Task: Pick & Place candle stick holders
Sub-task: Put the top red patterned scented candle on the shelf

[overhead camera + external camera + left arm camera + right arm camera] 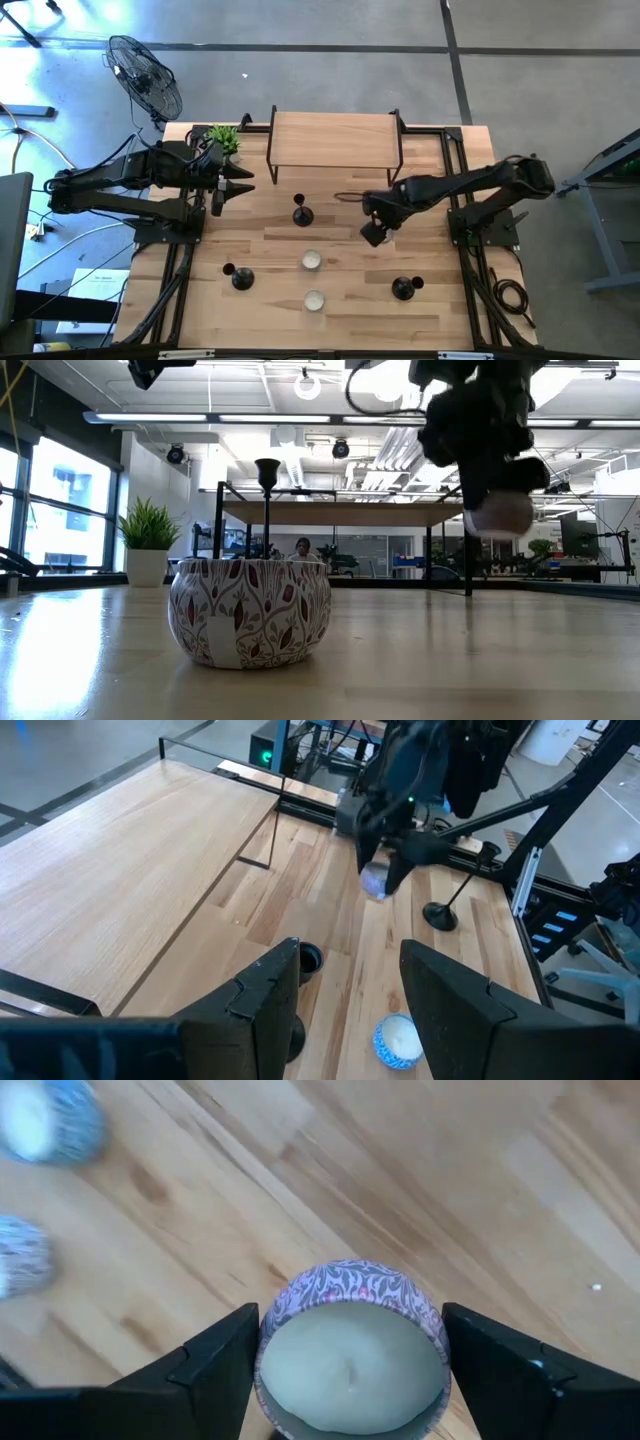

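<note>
Now the right hand (pixel 350 1370), clamped on a tealight cup (pixel 350 1350), should lower squarely onto a holder (pixel 302 215); left hand (pixel 345 1010) half-open, empty.

Wooden table (pixel 340 300): holders (pixel 302 214), candle cups (pixel 311 261)

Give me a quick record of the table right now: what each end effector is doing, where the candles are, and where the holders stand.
right end effector: shut on a patterned round tealight candle cup, lifted above the wooden table
left end effector: open, empty, waiting near the small green plant
other tealight cups: two on the table
black candle stick holders: three standing, centre, front left, front right
wooden shelf: bare on top
</note>
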Controlling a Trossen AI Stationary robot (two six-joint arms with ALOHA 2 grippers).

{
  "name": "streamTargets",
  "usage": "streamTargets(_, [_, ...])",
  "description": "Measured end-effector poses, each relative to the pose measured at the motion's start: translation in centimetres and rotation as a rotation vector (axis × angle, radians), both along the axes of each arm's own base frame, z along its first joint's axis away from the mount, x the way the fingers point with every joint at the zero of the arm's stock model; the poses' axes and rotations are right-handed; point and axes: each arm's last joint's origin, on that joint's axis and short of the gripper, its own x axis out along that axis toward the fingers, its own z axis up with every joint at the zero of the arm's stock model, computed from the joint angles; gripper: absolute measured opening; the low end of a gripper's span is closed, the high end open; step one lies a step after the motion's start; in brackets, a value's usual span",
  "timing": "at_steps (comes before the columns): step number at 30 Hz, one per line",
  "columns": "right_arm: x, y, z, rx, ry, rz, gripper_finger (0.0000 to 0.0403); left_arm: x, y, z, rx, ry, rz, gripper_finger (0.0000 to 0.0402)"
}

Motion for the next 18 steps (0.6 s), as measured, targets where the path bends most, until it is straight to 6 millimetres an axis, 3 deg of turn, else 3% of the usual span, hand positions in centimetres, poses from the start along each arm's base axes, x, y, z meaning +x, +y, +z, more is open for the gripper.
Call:
streamTargets(9, [-1.4, -1.4, 4.5, -0.065, -0.225, -0.060, 0.0278, 0.0, 0.0, 0.0, 0.000, 0.000, 0.000, 0.0173])
streamTargets(18, [-1.9, -3.4, 13.0, -0.283, -0.359, -0.037, 0.0278, 0.0, 0.0, 0.0, 0.000, 0.000, 0.001, 0.0173])
